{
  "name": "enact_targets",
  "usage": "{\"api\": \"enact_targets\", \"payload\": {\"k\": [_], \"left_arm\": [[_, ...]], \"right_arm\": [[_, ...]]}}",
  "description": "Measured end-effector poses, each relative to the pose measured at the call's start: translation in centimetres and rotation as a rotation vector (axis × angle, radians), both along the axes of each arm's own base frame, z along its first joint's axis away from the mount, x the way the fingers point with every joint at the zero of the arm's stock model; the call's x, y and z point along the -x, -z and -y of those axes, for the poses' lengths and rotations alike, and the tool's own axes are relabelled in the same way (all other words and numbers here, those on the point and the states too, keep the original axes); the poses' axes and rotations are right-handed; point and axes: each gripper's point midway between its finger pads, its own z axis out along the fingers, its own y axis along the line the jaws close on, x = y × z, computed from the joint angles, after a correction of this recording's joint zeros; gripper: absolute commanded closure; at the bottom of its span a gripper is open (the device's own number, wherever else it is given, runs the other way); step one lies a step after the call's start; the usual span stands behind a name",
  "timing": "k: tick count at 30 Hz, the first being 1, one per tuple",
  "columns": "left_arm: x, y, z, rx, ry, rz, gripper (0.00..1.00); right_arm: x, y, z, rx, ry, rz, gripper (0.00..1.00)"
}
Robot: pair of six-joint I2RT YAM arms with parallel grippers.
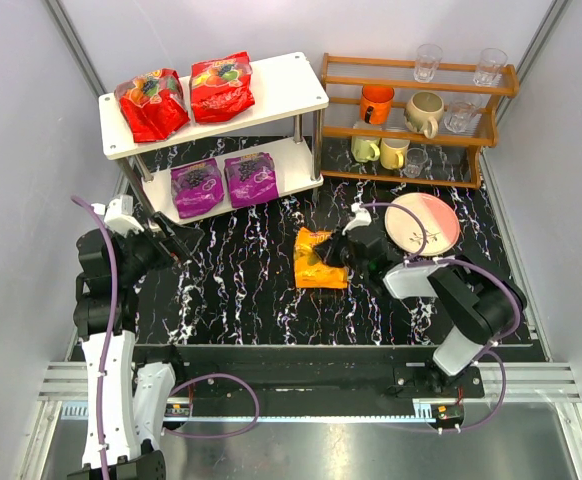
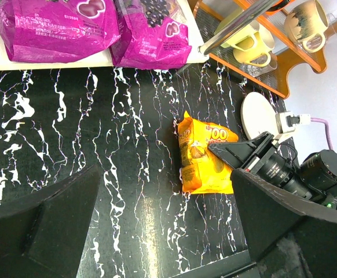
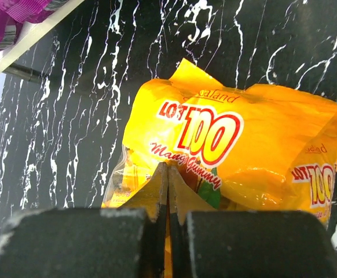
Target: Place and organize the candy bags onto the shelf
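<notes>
An orange-yellow candy bag [image 1: 316, 260] [image 3: 244, 145] [image 2: 206, 159] lies on the black marble table, in front of the white shelf [image 1: 281, 80]. My right gripper [image 1: 346, 252] [image 3: 168, 168] is at the bag's middle, jaws pressed together with a sliver of the bag's film between them. Two red candy bags [image 1: 151, 103] [image 1: 221, 87] lie on the top board. Two purple ones [image 1: 197, 187] [image 1: 252, 178] [image 2: 52, 26] lie on the lower board. My left gripper [image 1: 176, 240] [image 2: 165, 197] hangs wide open and holds nothing, near the shelf's front left leg.
A brown wooden rack [image 1: 416, 110] with mugs and glasses stands at the back right. A pink-and-white plate [image 1: 423, 222] lies just behind my right arm. The right end of the shelf's top board is bare.
</notes>
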Motion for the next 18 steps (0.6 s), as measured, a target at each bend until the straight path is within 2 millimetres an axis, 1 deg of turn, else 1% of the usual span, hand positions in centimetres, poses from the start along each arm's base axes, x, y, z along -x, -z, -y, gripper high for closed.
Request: {"api": "enact_targets", "payload": {"k": [2,3,4,6,7,8,11,14,15,16,18], "left_arm": [[0.0,0.1,0.0,0.000,0.000,-0.001,0.01],[0.0,0.1,0.0,0.001,0.000,-0.003,0.01],[0.0,0.1,0.0,0.001,0.000,-0.003,0.01],[0.0,0.2,0.0,0.002,0.000,-0.006,0.01],[-0.1,0.2,0.0,0.002,0.001,-0.007,0.01],[-0.1,0.3,0.0,0.002,0.000,-0.009,0.01],[-0.1,0.3,0.0,0.002,0.000,-0.009,0.01],[-0.1,0.3,0.0,0.002,0.001,-0.009,0.01],[-0.1,0.3,0.0,0.002,0.000,-0.009,0.01],[-0.1,0.3,0.0,0.002,0.001,-0.009,0.01],[-0.1,0.3,0.0,0.002,0.001,-0.009,0.01]], "right_arm": [[0.4,0.1,-0.3,-0.010,0.010,-0.021,1.00],[0.6,-0.1,-0.3,-0.012,0.014,-0.029,0.98],[0.8,-0.2,-0.3,-0.009,0.015,-0.035,0.80],[1.5,-0.7,0.2,0.013,0.019,-0.048,0.60],[2.0,-1.3,0.5,0.030,0.014,-0.048,0.52],[2.3,-1.9,0.7,0.034,0.016,-0.045,0.39],[3.0,-5.2,1.9,0.043,0.031,0.009,0.29],[3.4,-9.3,3.5,0.014,0.085,0.086,0.28],[3.5,-10.4,4.0,0.000,0.111,0.101,0.28],[3.6,-11.1,4.7,-0.012,0.147,0.102,0.27],[3.9,-11.2,6.1,-0.013,0.218,0.074,0.25]]}}
